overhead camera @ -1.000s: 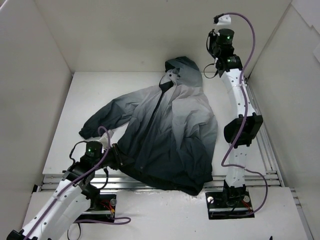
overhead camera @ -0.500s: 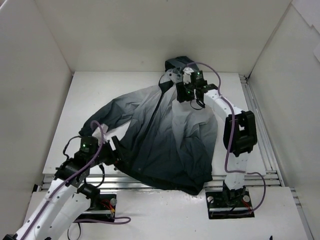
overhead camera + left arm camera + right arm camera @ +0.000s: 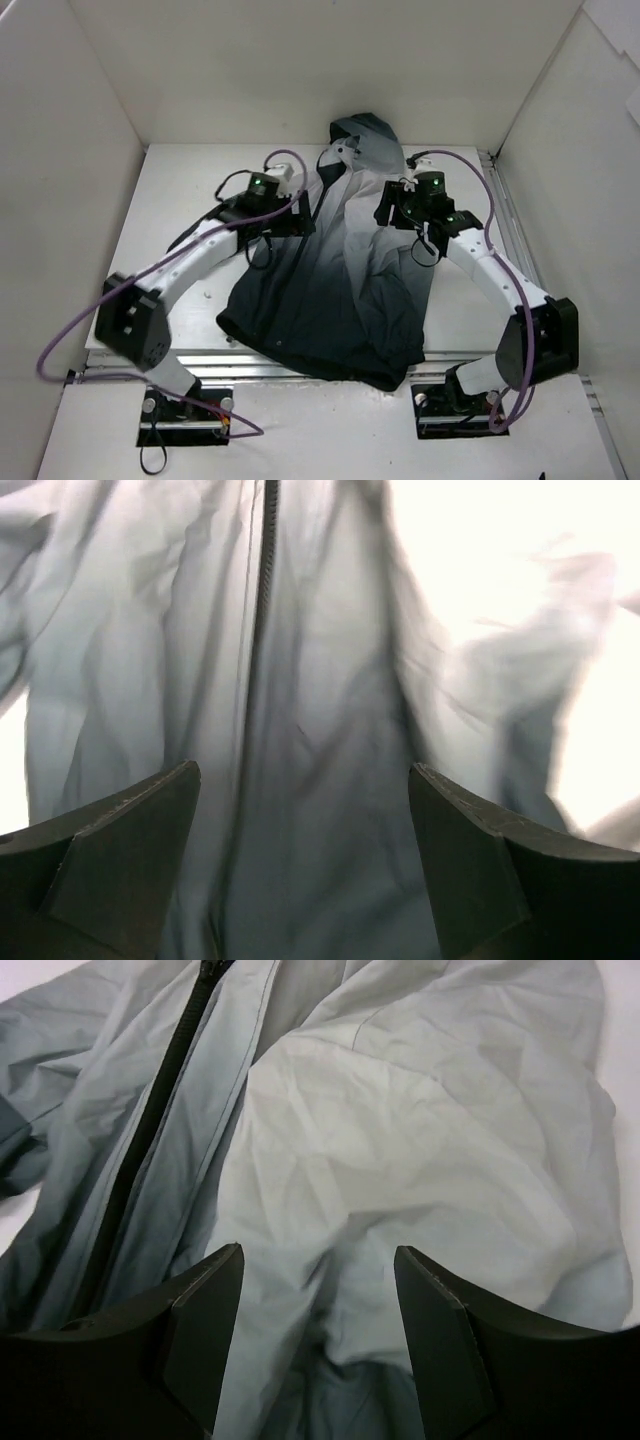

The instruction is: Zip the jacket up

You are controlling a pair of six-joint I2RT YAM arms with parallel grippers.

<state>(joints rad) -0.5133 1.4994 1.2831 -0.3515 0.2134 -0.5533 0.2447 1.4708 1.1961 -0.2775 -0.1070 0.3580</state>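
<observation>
**Both grippers held open over the jacket's upper chest**

The jacket (image 3: 330,290) is spread front-up across the white table (image 3: 170,200), in the centre of the overhead view. Its hood (image 3: 365,132) is at the top against the back wall, and its dark hem (image 3: 320,355) reaches the lower table edge. The dark zipper (image 3: 314,215) runs down from the collar, slightly left of centre. The slider cannot be made out in any view.

The fabric is judged to be thin, light and slippery. It is creased into soft folds and is likely to bunch or slide when pulled. A pinch on one layer beside the teeth is therefore suggested to anchor the garment, with the slider tab taken by the other gripper once it is found. A grab on the loose chest panel would probably only lift cloth.

The left arm is bent sharply at its elbow at the left of the overhead view. The left gripper (image 3: 298,218) is carried to the zipper line near the collar. In its wrist view the left gripper (image 3: 305,770) is seen with jaws spread wide and nothing between them, and the zipper (image 3: 265,570) lies ahead at upper centre.

The right arm is arched in from the lower right. The right gripper (image 3: 392,212) is held over the pale chest panel, to the right of the zipper. Its wrist view shows the right gripper (image 3: 318,1250) likewise parted and empty above wrinkled cloth, with the zipper (image 3: 160,1090) at upper left.
</observation>
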